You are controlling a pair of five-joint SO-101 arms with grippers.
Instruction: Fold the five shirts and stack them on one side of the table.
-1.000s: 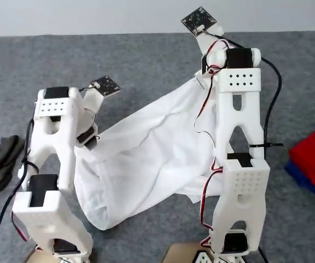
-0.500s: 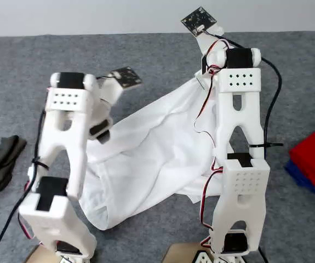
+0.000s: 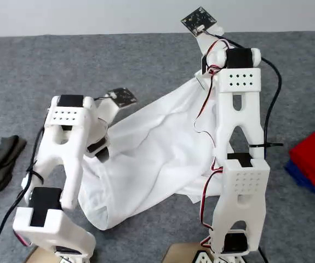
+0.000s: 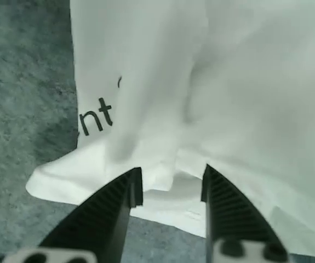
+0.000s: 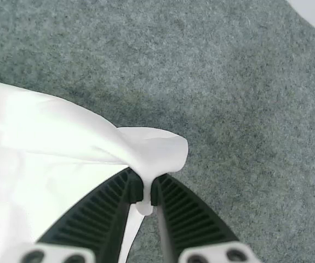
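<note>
Left claw [image 4: 171,185] — released, jaws spread — sits directly over the near edge of the white shirt [image 4: 228,98], with bunched cloth between the jaws. Right claw [image 5: 146,193] is clenched on the far corner — the shirt runs diagonally between both arms across the grey worktop [image 3: 47,60].

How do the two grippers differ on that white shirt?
The left gripper is open over an edge of the white shirt; the right gripper is shut, pinching a fold of it. The right gripper sits farther across the table than the left. Both are black and ribbed.
</note>
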